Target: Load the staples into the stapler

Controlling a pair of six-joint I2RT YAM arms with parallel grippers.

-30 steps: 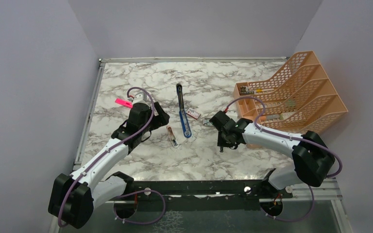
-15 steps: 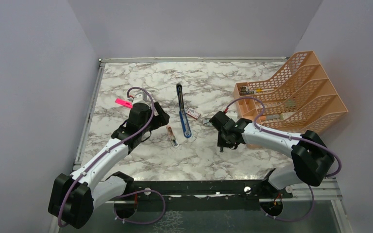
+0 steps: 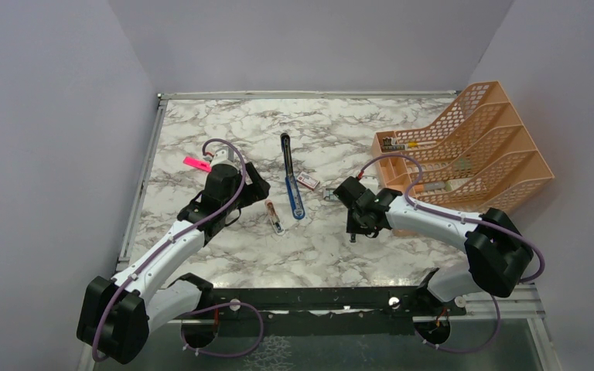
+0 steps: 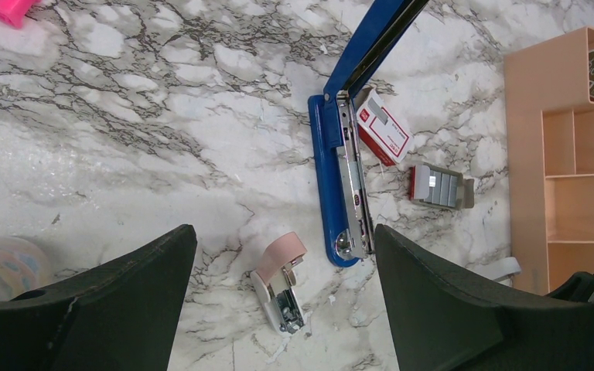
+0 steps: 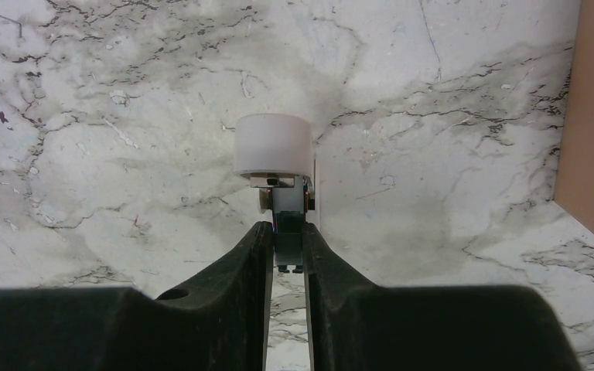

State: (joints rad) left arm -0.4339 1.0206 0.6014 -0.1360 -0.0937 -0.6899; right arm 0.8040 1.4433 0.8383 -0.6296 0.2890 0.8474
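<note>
The blue stapler lies opened flat at mid-table, and its silver rail shows in the left wrist view. The red-and-white box lies against its right side. The grey staples sit in a small tray just right of the box, and also show in the top view. My left gripper is open and empty, hovering left of the stapler. My right gripper is shut on the metal end of a small white-capped piece, low over the table to the right of the staples.
A small pink-and-white stapling tool lies on the table beyond my left fingers, left of the stapler's front end. A pink marker lies at the left. An orange mesh organiser stands at the right, near my right arm.
</note>
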